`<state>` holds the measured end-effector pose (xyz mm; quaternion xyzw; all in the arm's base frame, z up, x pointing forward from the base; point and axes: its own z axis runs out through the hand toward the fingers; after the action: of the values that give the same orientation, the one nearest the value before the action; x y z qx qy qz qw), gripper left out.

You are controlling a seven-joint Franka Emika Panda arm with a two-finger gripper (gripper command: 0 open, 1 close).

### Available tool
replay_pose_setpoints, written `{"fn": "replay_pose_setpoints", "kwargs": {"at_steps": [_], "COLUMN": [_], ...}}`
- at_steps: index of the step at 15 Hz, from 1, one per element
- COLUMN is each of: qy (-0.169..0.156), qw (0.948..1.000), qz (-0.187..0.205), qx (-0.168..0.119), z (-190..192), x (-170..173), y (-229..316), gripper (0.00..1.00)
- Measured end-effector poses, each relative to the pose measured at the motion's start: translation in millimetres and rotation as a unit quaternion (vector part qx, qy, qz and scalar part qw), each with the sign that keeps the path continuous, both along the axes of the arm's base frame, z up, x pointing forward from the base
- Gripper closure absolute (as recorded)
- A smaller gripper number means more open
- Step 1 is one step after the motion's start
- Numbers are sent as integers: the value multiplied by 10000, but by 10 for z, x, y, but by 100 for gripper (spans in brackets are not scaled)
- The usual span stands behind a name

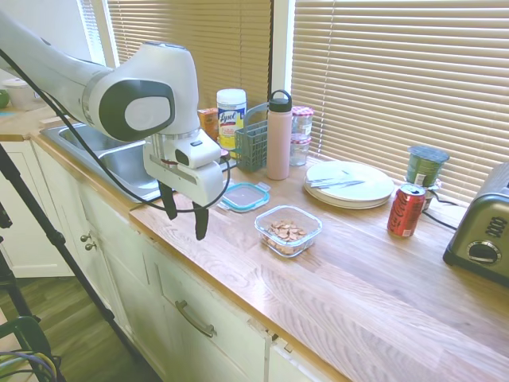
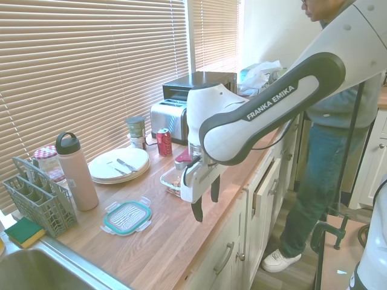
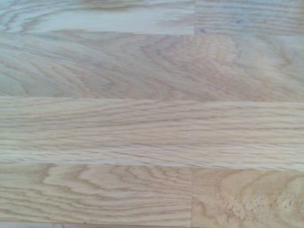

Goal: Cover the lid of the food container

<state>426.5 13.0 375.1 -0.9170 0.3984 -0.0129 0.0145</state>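
Hovering over the worktop [image 1: 374, 294] in the first exterior view, the gripper [image 1: 184, 216] hung released and empty; the lid [image 1: 245, 196] lay flat at its one o'clock, the food container [image 1: 288, 230] at three o'clock, uncovered. The approach seemingly stood unfinished: reaching the lid came next. The second exterior view showed the lid [image 2: 126, 217] clearly, the container mostly hidden. The wrist view showed only wood.

Worktop [image 1: 382, 270]: oiled wood, visible grain, satin. Lid [image 1: 245, 196]: clear plastic, teal rim. Food container [image 1: 289, 230]: clear, glossy. Toaster [image 1: 483, 231]: brushed metal.
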Motion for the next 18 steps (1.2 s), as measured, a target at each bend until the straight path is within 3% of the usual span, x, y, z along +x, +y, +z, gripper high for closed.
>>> {"fn": "replay_pose_setpoints", "kwargs": {"at_steps": [4,8,18], "qy": [11,-112,-192], "qw": [10000,9998,9950], "qz": [-36,-109,-317], "qx": [8,-82,-923], "z": [11,305,419], "x": [26,210,945], "y": [-6,130,1196], "gripper": [0,0,0]}}
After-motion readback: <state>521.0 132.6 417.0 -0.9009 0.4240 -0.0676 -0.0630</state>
